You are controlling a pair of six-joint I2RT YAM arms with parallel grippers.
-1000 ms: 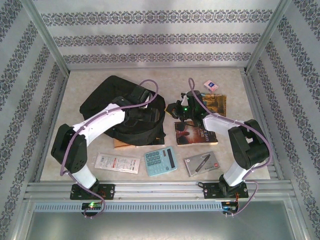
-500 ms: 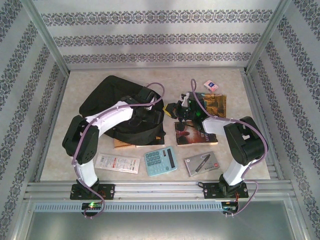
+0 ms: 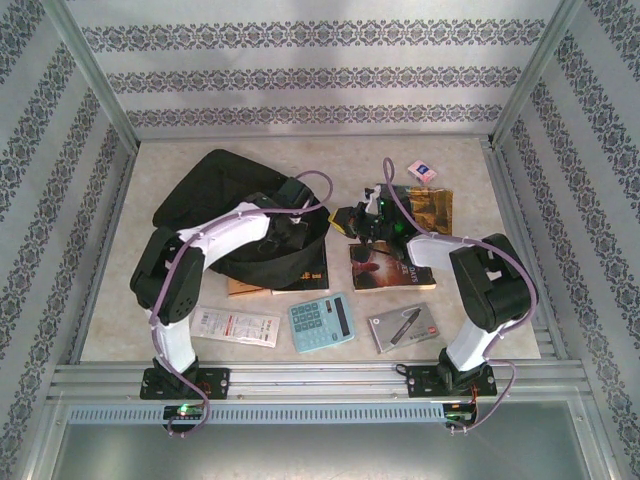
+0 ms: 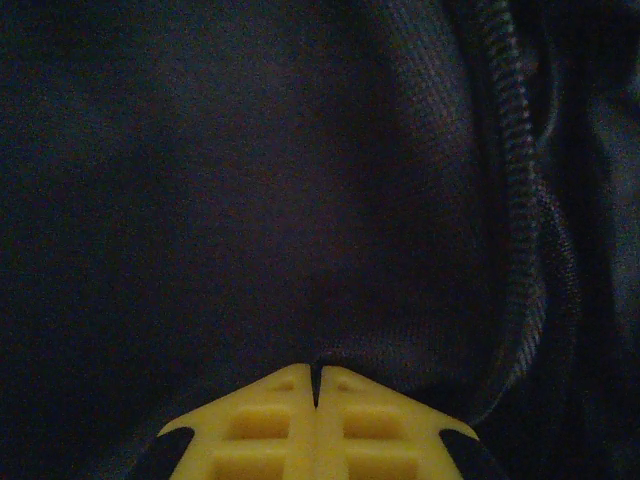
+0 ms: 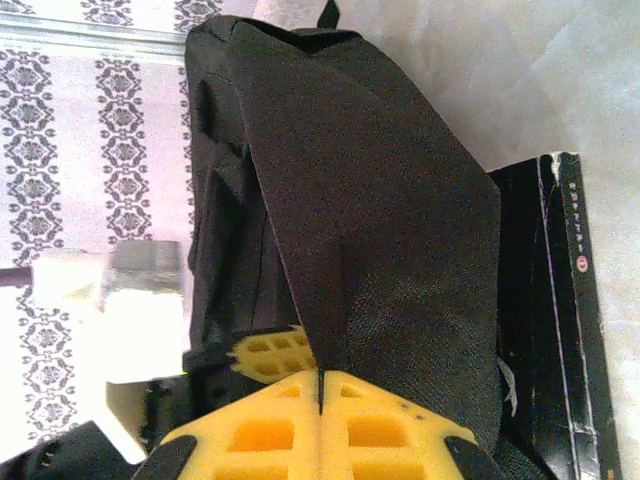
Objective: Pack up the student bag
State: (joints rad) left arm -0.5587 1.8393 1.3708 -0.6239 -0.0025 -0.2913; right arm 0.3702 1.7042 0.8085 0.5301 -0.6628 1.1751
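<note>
Opening student bag (image 3: 210,185): left claw (image 4: 315,366) and right claw (image 5: 320,373) are each pinching fabric at their tips, next probably needing pulling apart.

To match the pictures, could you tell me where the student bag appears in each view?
Top external: student bag left of centre, beneath the left arm.
Left wrist: its dark fabric above the shut left gripper.
Right wrist: its black flap, centre, pinched by the right gripper.
Landmark: right gripper at the bag's right edge.
</note>
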